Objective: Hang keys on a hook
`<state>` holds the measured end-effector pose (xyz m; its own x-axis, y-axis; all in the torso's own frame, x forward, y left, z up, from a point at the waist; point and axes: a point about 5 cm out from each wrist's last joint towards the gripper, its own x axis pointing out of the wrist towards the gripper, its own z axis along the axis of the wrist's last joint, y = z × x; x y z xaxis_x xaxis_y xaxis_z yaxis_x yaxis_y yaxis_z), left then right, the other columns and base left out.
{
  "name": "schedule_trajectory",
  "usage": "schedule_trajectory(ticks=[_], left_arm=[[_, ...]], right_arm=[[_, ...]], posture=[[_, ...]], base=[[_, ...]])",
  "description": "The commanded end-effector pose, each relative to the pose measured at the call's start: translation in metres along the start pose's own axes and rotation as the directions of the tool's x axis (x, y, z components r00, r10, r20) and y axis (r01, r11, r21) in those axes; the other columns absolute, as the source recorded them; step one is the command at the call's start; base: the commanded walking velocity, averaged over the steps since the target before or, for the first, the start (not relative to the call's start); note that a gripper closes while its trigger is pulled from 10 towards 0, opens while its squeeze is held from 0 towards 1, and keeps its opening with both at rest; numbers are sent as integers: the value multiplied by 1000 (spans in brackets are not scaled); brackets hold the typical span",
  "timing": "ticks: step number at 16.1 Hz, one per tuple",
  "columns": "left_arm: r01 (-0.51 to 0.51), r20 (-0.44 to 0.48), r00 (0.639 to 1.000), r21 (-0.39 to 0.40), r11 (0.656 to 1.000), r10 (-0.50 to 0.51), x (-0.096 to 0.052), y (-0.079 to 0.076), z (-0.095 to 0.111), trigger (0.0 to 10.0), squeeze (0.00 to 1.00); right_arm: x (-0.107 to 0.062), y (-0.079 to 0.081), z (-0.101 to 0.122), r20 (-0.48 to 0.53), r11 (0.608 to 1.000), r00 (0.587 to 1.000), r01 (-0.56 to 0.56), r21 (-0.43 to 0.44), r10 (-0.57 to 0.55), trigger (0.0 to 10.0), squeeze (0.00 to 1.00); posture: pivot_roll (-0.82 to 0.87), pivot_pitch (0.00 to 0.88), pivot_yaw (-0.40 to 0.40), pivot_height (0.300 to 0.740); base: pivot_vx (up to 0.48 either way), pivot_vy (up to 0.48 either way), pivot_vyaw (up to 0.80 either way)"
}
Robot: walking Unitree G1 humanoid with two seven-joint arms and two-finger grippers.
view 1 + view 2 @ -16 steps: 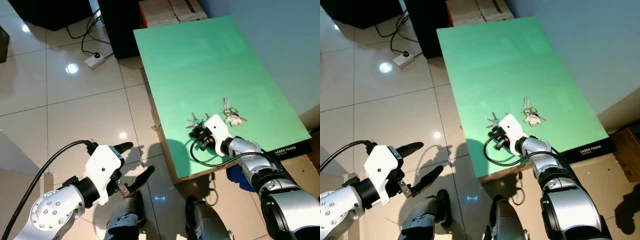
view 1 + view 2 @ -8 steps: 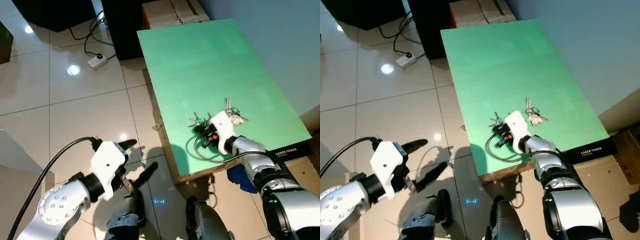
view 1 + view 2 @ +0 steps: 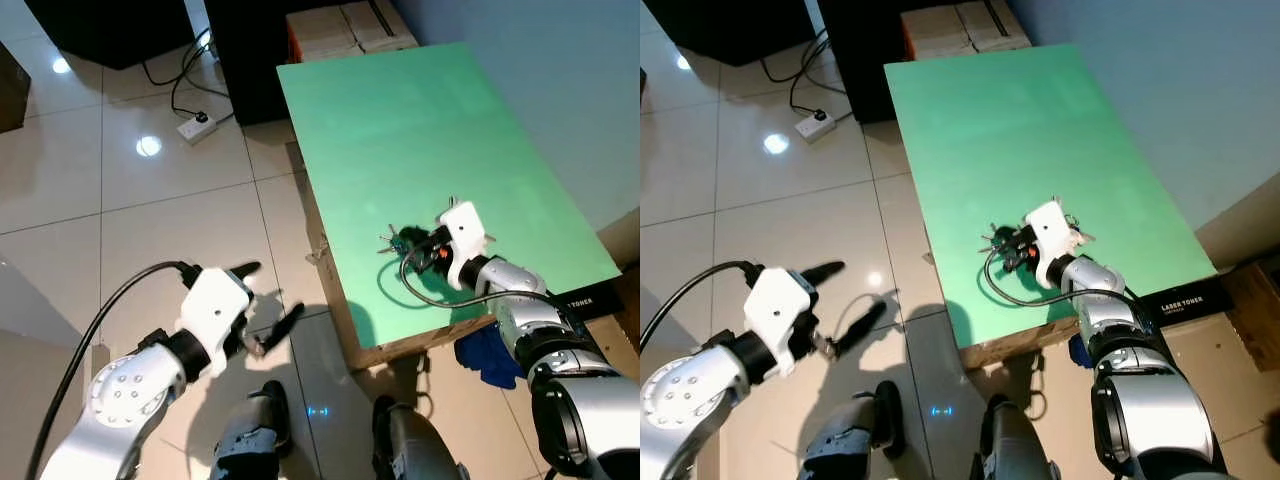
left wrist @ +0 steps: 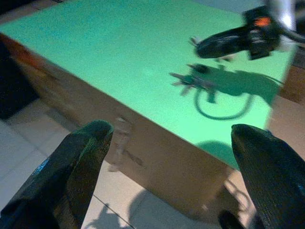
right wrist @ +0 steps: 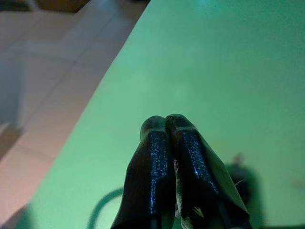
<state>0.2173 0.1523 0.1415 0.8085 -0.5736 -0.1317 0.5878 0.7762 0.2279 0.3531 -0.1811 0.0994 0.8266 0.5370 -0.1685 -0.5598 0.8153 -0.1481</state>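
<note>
Nearest you the left gripper (image 3: 268,318) hangs over the floor tiles (image 3: 150,220), fingers spread, while farther off your right gripper (image 3: 412,243) has lifted with fingers pressed together and empty above the green counter (image 3: 400,120), so grasp the keys first.

The far half of the green table (image 3: 420,110) is bare, so my hand can pass there. Near my right gripper (image 3: 408,240), the keys (image 3: 392,240) and my black cable (image 3: 425,295) lie in the way. A cardboard box (image 3: 345,22) stands past the far edge. On my left is open floor (image 3: 120,230).
</note>
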Motion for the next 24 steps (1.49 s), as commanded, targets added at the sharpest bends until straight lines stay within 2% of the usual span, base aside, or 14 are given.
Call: schedule_trajectory(ticks=[1,2,4,6,8,11,13,15,19,24], left_arm=[[-134,18,991,-36,990,134,3,11,-5,10000,0],[-195,27,980,-86,977,198,7,15,-6,10000,0],[-233,57,969,-131,964,242,15,18,-5,10000,0],[-240,79,964,-135,961,252,29,18,-6,10000,0],[-270,99,953,-153,951,286,39,21,-6,10000,0],[-323,106,934,-158,933,341,45,27,-8,10000,0],[-351,117,923,-133,927,366,47,31,-9,10000,0],[-352,137,921,-111,929,365,49,34,-6,10000,0],[-365,166,912,-91,927,375,50,40,-2,10000,0],[-374,170,908,-79,924,382,48,44,-1,10000,0]], right_arm=[[-2,-5,13,114,996,990,83,-24,-80,10000,0],[-3,-3,19,169,995,981,98,-10,-95,10000,0],[-7,1,27,225,990,965,140,-2,-136,10000,0],[-22,6,33,260,967,934,253,-3,-244,10000,0],[-42,8,28,213,926,902,375,40,-375,10000,0],[-58,15,16,138,883,873,455,112,-467,10000,0],[-70,36,11,92,842,838,530,106,-539,10000,0],[-75,47,11,89,809,804,582,89,-588,10000,0],[-71,57,16,74,833,835,529,160,-545,10000,0],[-71,62,18,64,836,839,527,155,-541,10000,0]], posture=[[-16,158,-10,740],[-34,131,-17,740],[-80,85,-25,740],[-120,51,-18,740],[-152,12,-5,740],[-181,0,8,740],[-189,0,14,740],[-188,0,18,740],[-172,0,22,740],[-166,0,23,740]], base=[[0,0,0],[0,0,0],[0,0,0],[0,0,0],[0,0,0],[0,0,0],[0,0,0],[0,0,0],[0,0,0],[0,0,0]])
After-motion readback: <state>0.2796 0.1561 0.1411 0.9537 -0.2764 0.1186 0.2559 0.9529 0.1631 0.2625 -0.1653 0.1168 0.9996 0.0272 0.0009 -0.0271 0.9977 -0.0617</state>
